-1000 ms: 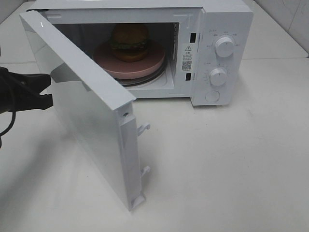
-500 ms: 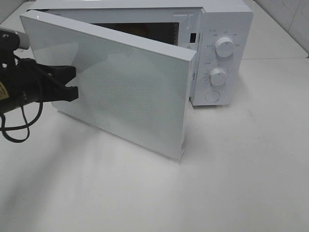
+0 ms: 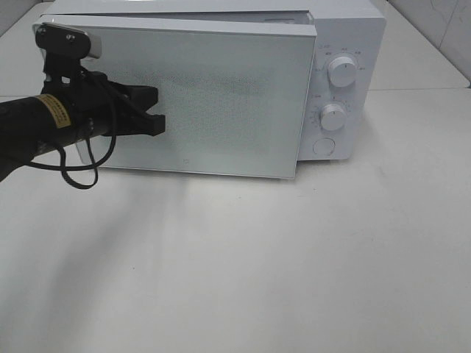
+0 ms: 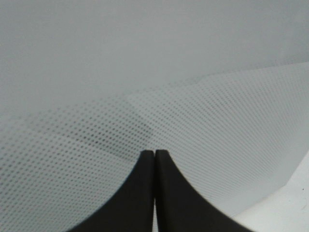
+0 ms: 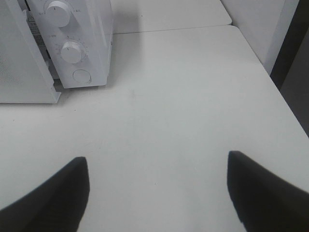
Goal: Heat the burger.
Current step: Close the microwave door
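White tabletop [image 3: 294,279] with tiled wall behind, seen from the high camera. White microwave [image 3: 353,29] sits at the back of the table. Its door [image 3: 235,95] is swung almost shut, the latch edge standing just off the control panel. Left gripper [image 3: 158,110] comes in from the left, black, jaws pressed together with nothing between them, tips against the door's front near the mesh window. A black cable [image 3: 77,173] loops down under that arm. Control panel on the right side has an upper knob [image 3: 344,71], a lower knob [image 3: 333,117] and a round button [image 3: 324,147] below them. The burger is not visible, since the door covers the cavity. Right gripper is out of this view

Left wrist view: dotted mesh of the door fills nearly the whole frame. The two black fingertips [image 4: 147,162] meet with no gap, right up against the door surface, gripping nothing. A sliver of tabletop shows at one corner

Right wrist view: right gripper [image 5: 158,158] hangs over bare table, well apart from the microwave, jaws spread wide, nothing held. Both knobs, the button and the door's latch edge show at the far side. A narrow gap sits between door and body. Table edge and a dark strip beyond it show on the opposite side. No sight of the burger here either
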Robot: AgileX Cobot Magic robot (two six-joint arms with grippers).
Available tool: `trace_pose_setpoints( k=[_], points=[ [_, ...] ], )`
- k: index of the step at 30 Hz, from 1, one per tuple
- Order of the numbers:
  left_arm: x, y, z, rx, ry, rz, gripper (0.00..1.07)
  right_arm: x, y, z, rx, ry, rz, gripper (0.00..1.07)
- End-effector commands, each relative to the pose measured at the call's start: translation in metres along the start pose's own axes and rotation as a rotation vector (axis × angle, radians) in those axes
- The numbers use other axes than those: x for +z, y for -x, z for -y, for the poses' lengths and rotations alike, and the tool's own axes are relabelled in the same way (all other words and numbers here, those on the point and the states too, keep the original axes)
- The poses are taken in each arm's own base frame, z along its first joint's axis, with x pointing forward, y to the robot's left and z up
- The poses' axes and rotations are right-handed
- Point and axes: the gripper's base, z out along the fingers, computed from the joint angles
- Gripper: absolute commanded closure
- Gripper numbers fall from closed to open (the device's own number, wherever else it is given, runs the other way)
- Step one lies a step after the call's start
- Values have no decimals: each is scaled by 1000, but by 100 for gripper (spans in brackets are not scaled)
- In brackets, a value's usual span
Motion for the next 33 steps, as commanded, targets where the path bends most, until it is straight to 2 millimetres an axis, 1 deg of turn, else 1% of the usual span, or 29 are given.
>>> trace_pose_setpoints(
  k=[1,3,4,6,7,9,10,12,13,14,16,17,18,20,21,23,25,26,28,31,33],
  points=[
    [17,6,7,-5,-4,0,107,-3,-2,1,5,-3,31,32],
    [21,7,9,-4,-9,2,107,-3,-2,1,5,-3,31,32],
    [28,9,11,-13,-11,13,107,-3,-2,1,5,-3,31,32],
    [31,11,13,-18,-12,21,107,-3,-2,1,6,-3,31,32],
    [37,14,16,-27,-13,33,107,-3,-2,1,6,-3,31,32],
    [40,15,16,-28,-13,35,107,-3,-2,1,6,-3,31,32],
    [47,16,19,-29,-13,26,107,-3,-2,1,6,-3,31,32],
    [51,15,19,-28,-13,16,107,-3,-2,1,6,-3,31,32],
    [58,18,22,-32,-15,26,107,-3,-2,1,6,-3,31,32],
    [58,18,22,-32,-15,26,107,-3,-2,1,6,-3,31,32],
    [67,23,28,-33,-28,48,107,-3,-2,1,6,-3,31,32],
    [67,23,28,-33,-28,48,107,-3,-2,1,6,-3,31,32],
    [73,24,32,-34,-36,54,107,-3,-2,1,6,-3,31,32],
    [76,25,34,-33,-39,54,107,-3,-2,1,5,-3,31,32],
    [83,25,38,-31,-43,43,107,-3,-2,1,5,-3,31,32],
    [86,26,41,-28,-49,40,107,-3,-2,1,5,-3,31,32],
    [94,29,48,-24,-64,55,107,-3,-2,1,5,-3,31,32],
    [94,29,48,-24,-64,55,107,-3,-2,1,5,-3,31,32],
    [103,31,53,-29,-74,72,107,-3,-2,1,5,-3,31,32],
    [104,32,54,-29,-75,76,107,-3,-2,1,5,-3,31,32],
    [104,32,60,-25,-89,75,107,-3,-2,1,5,-3,31,32]
  ],
)
